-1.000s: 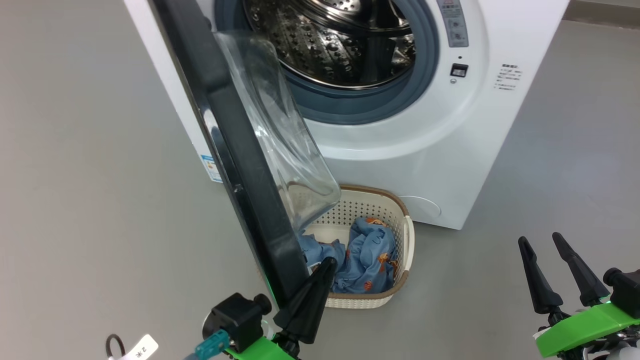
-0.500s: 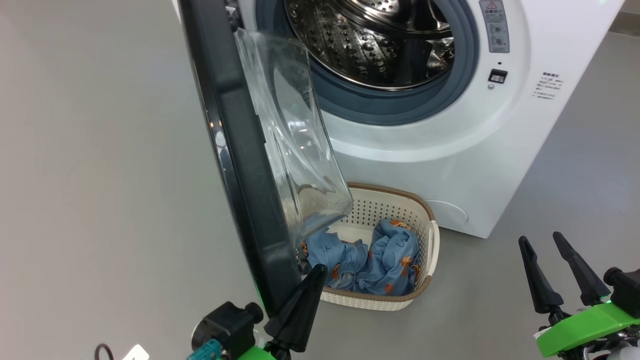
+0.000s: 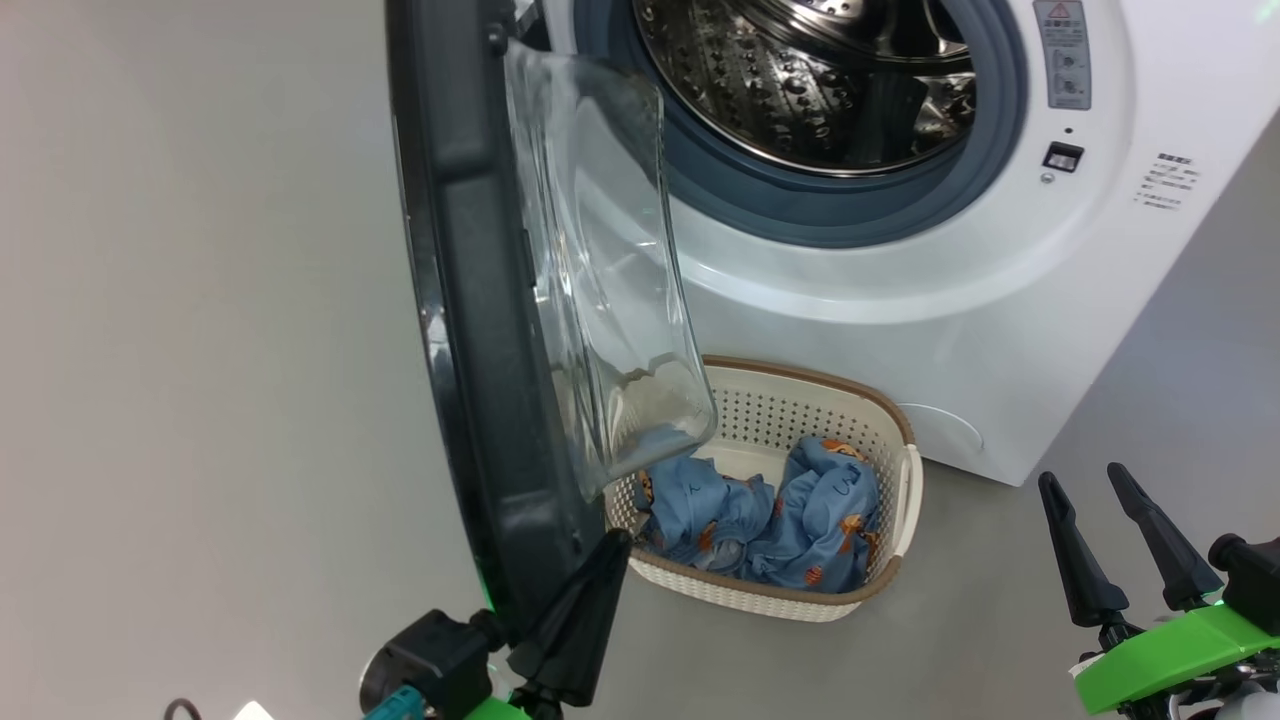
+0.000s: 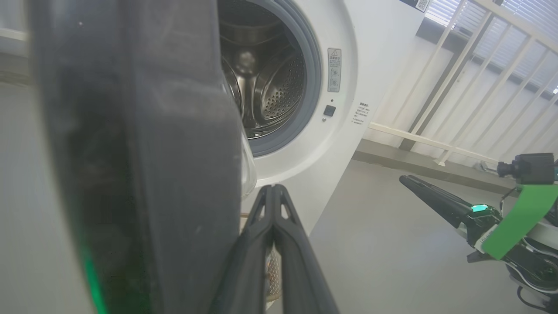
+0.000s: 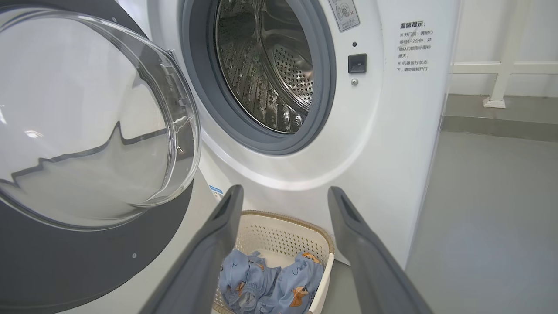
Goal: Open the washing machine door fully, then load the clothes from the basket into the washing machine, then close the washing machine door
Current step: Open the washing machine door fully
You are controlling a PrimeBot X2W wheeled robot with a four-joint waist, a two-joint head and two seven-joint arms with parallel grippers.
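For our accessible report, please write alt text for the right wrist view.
A white washing machine stands with its round door swung open at left, steel drum showing. Below, a basket holds blue clothes, between the open jaws of the right gripper.

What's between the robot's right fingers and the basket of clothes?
Nothing: in the head view, only bare grey floor separates the right fingers from the basket.

- basket (image 3: pixel 905 500) sits on the floor (image 3: pixel 200 400) right in front of the washing machine (image 3: pixel 900 300)
- clothes (image 3: pixel 800 510) are in the basket
- washing machine door (image 3: pixel 470 300) is swung out on the machine's left, just beside the basket
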